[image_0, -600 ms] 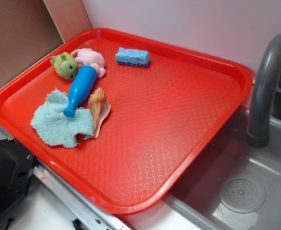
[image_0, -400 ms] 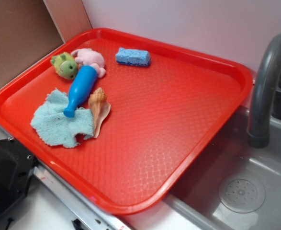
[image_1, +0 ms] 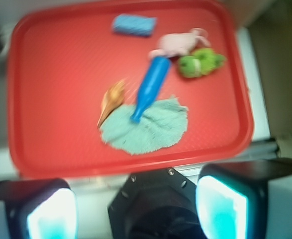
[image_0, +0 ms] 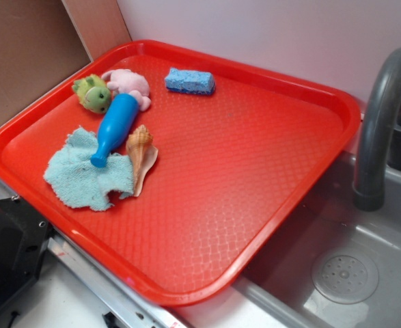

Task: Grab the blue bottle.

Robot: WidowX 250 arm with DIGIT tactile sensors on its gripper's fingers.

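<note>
Wrist view, nearest first: two gripper fingers (image_1: 51,211) sit at the bottom corners of the frame, pale teal pads facing in, set wide apart with nothing between them; gripper (image_1: 136,209) is high above and outside the tray's near rim. Frame is motion-blurred, fine detail unreadable.

Beyond the fingers, red tray (image_1: 51,99) fills the view, raised lip all round. Teal cloth (image_1: 146,127) lies closest to the near rim. Blue bottle (image_1: 149,88) lies on its side, narrow neck resting on the cloth, wide body angled away toward a pink toy (image_1: 178,44) and touching or just short of it. Green toy (image_1: 200,62) is beside the pink one, to the right of the bottle's body. Tan shell-shaped toy (image_1: 112,98) is just left of the neck. Blue sponge (image_1: 133,24) is farthest, near the far rim, well apart from the bottle.

Open room: the whole left part of the tray is bare; the bottle's flanks are crowded.

Exterior view adds what the wrist misses: a grey sink basin (image_0: 350,266) and faucet (image_0: 378,123) abutting one tray edge, a wall behind the tray, a brown board (image_0: 22,55) at the toy corner. The gripper does not appear here. Bottle (image_0: 111,128), cloth (image_0: 84,174), shell toy (image_0: 140,154) and sponge (image_0: 189,80) are sharp, the shell toy's edge lying over the cloth.
</note>
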